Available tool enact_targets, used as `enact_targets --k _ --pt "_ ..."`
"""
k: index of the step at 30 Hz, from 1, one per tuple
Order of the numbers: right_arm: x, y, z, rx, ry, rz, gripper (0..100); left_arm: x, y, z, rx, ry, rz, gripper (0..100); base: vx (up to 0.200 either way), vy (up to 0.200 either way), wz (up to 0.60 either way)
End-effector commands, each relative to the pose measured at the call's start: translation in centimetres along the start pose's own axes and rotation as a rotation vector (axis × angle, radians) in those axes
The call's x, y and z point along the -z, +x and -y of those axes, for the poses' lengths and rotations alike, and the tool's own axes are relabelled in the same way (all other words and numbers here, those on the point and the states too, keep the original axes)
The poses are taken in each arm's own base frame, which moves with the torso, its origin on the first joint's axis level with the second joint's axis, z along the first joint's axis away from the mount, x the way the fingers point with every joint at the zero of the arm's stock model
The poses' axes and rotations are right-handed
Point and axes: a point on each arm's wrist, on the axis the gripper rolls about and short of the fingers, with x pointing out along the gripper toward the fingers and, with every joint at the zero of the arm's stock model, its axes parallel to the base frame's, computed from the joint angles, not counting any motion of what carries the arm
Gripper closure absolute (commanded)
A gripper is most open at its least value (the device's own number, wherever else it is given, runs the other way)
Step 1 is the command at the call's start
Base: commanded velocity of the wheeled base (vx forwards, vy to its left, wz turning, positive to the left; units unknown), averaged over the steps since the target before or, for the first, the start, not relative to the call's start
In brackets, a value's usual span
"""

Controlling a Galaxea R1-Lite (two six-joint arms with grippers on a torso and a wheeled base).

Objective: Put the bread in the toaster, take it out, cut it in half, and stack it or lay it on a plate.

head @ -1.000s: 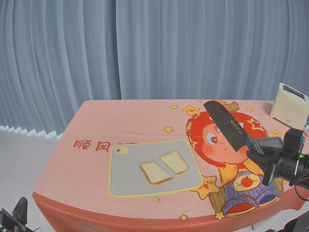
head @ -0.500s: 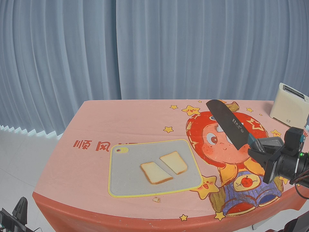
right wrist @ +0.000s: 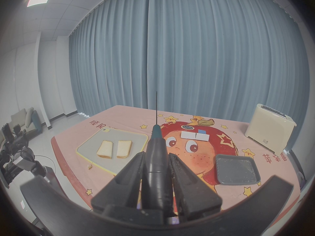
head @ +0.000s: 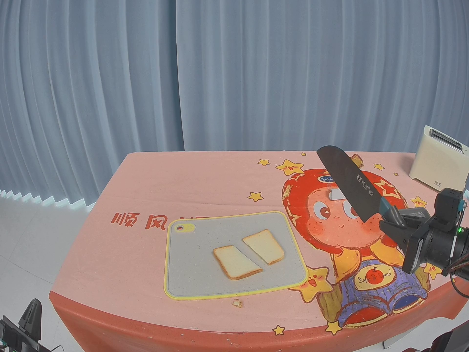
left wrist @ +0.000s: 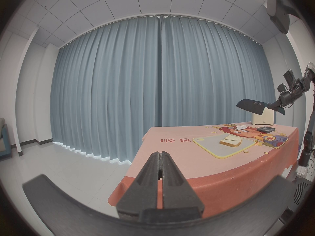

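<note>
**Cut toast waits on the board; knife in the right fingers**

The right gripper [head: 393, 219] has its fingers clamped on the teal handle of a dark-bladed kitchen knife [head: 349, 182]. The blade rises up and away from the fingers, clear of the table.

The two toasted, golden-crusted half-slices of bread [head: 237, 262] [head: 264, 246] lie flat, side by side with a narrow gap between them. They rest on the grey, yellow-rimmed plastic cutting board [head: 190, 260], well apart from those fingers, toward the robot's left and lower down.

The left gripper [left wrist: 160, 154] has its fingers pressed together on nothing, off the table's near corner and far from the bread.

A dark grey rectangular tray [right wrist: 236, 169] sits on the table near the right fingers. The cream toaster [head: 439, 160] stands beyond them.

The halves look light, dry and fairly stiff, but thin and crumbly at the crust. They would likely crack or shed under a hard pinch. Lying flat, each offers only its edges. The better hold is probably across the short width at mid-length, with one finger on each long side and a gentle squeeze. The knife probably has to be put down first.
</note>
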Motion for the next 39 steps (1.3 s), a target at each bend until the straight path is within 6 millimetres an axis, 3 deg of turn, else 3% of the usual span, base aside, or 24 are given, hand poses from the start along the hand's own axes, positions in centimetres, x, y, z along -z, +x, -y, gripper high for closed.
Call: enact_targets --k 1,17,39 --pt "-0.1 0.0 0.2 0.013 0.007 0.004 100 0.5 0.0 0.0 0.0 0.0 -0.002 100 0.0 0.0 0.0" --pt "0.0 1.4 1.3 0.095 0.028 -0.034 100 0.5 0.0 0.0 0.0 0.0 -0.002 100 0.0 0.0 0.0" --pt "-1.5 3.9 3.5 0.171 0.115 0.075 100 0.5 0.0 0.0 0.0 0.0 -0.002 100 0.0 0.0 0.0"
